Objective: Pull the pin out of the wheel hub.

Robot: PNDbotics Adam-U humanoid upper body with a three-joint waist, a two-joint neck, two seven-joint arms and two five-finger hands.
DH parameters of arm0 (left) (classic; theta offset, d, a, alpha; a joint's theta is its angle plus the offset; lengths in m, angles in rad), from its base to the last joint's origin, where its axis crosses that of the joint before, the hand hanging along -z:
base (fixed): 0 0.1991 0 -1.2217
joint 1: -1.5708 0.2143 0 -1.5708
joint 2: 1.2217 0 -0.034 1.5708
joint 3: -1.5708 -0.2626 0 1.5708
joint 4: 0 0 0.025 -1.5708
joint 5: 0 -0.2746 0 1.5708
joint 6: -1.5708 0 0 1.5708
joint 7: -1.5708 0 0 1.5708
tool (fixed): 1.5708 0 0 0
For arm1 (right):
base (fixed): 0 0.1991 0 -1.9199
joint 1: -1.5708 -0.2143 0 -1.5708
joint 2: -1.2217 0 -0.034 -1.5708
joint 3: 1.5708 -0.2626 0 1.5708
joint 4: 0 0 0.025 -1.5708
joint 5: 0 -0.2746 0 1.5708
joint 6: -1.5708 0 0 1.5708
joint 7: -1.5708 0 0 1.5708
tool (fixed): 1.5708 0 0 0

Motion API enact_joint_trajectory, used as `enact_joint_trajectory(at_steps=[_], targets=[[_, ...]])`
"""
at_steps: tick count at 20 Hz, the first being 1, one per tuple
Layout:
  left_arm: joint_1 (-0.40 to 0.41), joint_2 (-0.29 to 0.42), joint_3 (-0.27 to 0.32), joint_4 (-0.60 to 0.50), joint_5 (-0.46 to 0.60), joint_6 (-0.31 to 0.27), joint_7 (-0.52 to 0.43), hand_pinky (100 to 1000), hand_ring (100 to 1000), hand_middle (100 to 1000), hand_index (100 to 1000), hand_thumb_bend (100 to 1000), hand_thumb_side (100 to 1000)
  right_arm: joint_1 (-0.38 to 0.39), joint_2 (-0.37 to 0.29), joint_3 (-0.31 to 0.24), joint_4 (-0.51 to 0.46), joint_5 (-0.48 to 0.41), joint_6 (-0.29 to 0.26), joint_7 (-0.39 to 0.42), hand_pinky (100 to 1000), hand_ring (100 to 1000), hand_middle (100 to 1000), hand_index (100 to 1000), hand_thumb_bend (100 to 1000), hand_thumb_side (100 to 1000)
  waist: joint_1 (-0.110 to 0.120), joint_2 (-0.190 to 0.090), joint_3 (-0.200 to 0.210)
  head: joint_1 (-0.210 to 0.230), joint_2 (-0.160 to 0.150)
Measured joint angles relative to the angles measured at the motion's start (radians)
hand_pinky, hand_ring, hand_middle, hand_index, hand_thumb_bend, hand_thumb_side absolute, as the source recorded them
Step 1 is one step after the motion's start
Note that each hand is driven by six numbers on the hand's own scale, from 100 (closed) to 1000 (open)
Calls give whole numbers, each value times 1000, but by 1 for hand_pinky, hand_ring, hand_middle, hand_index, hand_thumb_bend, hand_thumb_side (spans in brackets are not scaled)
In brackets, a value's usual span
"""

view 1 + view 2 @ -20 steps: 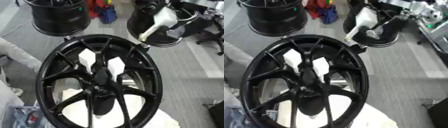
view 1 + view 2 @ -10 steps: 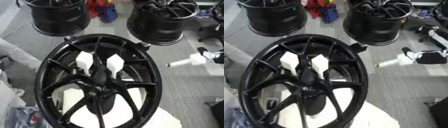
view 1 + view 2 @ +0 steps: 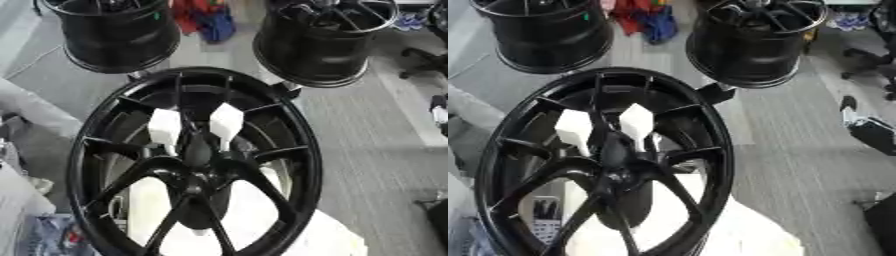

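My right hand (image 3: 871, 132) shows only as a dark shape at the right edge of the right eye view, over the grey floor (image 3: 367, 150) and well apart from the wheel. A small pale bit sits at its upper end. I cannot tell whether the hand is apart, together or clamped on something, nor whether that pale bit is the pin. My left hand shows in neither view.

Moving inward, the big black wheel (image 3: 96, 150) fills the middle of the picture, lying tilted on a white surface (image 3: 332, 240). Its hub (image 3: 198, 159) is where the spokes meet, a little below the wheel's centre in the view. Two white cube-shaped pieces (image 3: 164, 126) (image 3: 226, 120) stand side by side just above the hub, set between the spokes, and neither hand touches them.

If the pin is one of those white pieces, then by my reading the pull is not done and I have to bring a hand all the way back across to the hub. If the pale bit at my right hand is the pin, the task is as good as finished. I cannot settle which from here.

Beyond the wheel, two more black wheels (image 3: 114, 37) (image 3: 328, 47) stand on the floor.
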State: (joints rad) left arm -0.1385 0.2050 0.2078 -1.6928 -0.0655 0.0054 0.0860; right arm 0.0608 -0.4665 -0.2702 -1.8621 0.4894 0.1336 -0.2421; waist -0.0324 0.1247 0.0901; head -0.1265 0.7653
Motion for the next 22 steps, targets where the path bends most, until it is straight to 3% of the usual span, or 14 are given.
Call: enact_joint_trajectory(at_steps=[6,11,22], targets=[[-2,-5,0,0,3,0,0,576,665,676,740,406,273,-17,77,58,-12,-176,-86,-89,695,643,737,820,100,229,8,3,3,0,0],[-3,-5,0,0,4,0,0,576,664,676,739,406,273,-21,119,111,0,-284,-151,-101,686,628,723,810,100,233,11,3,2,0,0],[-4,-13,-1,0,7,-1,-1,574,663,673,739,406,273,-61,183,164,59,-359,-200,-72,682,620,713,807,100,245,13,3,2,0,-1]])
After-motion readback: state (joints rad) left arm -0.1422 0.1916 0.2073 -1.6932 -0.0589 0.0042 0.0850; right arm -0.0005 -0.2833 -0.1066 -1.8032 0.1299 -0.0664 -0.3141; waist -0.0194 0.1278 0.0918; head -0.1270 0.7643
